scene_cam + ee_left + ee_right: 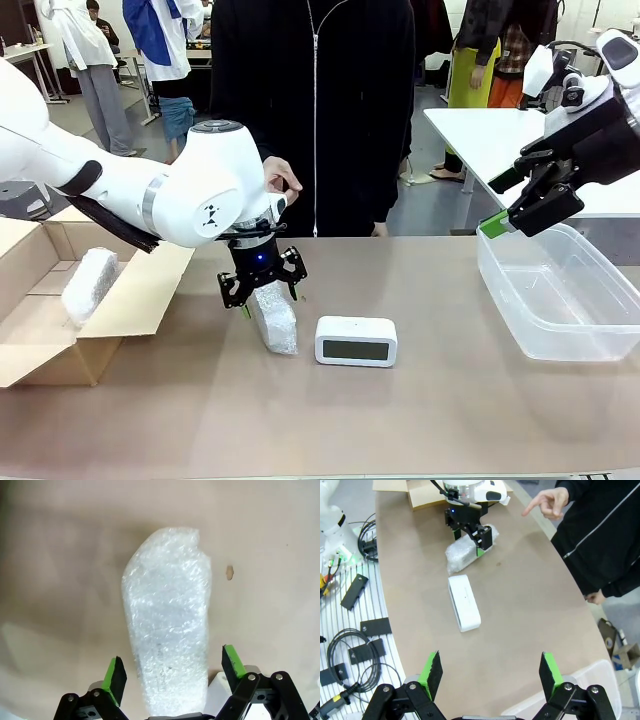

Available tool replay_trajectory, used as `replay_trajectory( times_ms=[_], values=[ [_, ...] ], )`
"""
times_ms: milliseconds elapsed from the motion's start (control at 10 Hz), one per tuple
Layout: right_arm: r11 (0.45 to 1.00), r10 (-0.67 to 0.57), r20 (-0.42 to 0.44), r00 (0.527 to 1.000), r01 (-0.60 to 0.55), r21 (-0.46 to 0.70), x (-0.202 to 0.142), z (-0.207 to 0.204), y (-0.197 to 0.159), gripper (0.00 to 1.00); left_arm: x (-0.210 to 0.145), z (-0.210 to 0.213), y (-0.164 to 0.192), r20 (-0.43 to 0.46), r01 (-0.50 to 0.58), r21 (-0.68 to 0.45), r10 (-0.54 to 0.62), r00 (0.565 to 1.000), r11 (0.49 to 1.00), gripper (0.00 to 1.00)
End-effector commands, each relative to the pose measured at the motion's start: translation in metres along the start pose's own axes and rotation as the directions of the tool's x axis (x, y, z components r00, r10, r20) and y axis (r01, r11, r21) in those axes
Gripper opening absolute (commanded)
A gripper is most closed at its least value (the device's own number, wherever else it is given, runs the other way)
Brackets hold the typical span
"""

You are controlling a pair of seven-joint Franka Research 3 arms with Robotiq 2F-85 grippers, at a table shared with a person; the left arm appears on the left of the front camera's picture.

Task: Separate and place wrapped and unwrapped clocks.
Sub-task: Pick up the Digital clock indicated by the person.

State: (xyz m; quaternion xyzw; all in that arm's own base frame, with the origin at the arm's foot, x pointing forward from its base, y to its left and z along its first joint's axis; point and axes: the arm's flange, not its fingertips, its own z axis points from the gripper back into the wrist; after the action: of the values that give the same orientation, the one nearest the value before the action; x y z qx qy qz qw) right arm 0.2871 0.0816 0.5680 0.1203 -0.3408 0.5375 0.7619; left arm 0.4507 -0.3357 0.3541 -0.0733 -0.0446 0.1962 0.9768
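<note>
1 wrapped bundle (pixel 167 620) under released left gripper (pixel 173 659); front view shows boxed bundle (pixel 88 285).

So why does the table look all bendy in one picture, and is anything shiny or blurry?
Right wrist view: the wide lens bends the table edge into a curve. Left wrist view: the bubble-wrapped bundle glares bright white. Front view: evenly lit, soft shadows under the clock.

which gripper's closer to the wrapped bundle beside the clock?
Left. The left gripper hovers over the bundle, open jaws straddling it; the right gripper hangs above the plastic tub, well off.
</note>
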Motion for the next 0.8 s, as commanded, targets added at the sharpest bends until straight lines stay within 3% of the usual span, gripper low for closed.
replay_trajectory(
  times_ms=[0,100,200,300,400,700],
  values=[
    [1.000,-0.015,0.017,1.000,0.015,0.022,0.0004,-0.0018,0.0000,1.00,-0.0016,-0.0048,-0.0122,0.054,-0.018,-0.015,0.018,0.998,1.000,1.00],
    [1.000,-0.015,0.017,1.000,0.015,0.022,0.0004,-0.0018,0.0000,1.00,-0.0026,-0.0050,-0.0129,0.078,-0.050,0.023,0.048,0.996,0.998,0.80],
    [1.000,-0.015,0.017,1.000,0.015,0.022,0.0004,-0.0018,0.0000,1.00,-0.0026,-0.0057,-0.0130,0.086,-0.063,0.038,0.060,0.994,0.997,0.80],
    [1.000,-0.015,0.017,1.000,0.015,0.022,0.0004,-0.0018,0.0000,1.00,-0.0027,-0.0061,-0.0132,0.090,-0.062,0.044,0.057,0.994,0.997,0.60],
    [1.000,-0.015,0.017,1.000,0.015,0.022,0.0004,-0.0018,0.0000,1.00,-0.0031,-0.0059,-0.0140,0.091,-0.060,0.045,0.056,0.994,0.997,0.78],
    [1.000,-0.015,0.017,1.000,0.015,0.022,0.0004,-0.0018,0.0000,1.00,-0.0037,-0.0069,-0.0158,0.098,-0.066,0.061,0.059,0.993,0.996,0.45]
  ],
)
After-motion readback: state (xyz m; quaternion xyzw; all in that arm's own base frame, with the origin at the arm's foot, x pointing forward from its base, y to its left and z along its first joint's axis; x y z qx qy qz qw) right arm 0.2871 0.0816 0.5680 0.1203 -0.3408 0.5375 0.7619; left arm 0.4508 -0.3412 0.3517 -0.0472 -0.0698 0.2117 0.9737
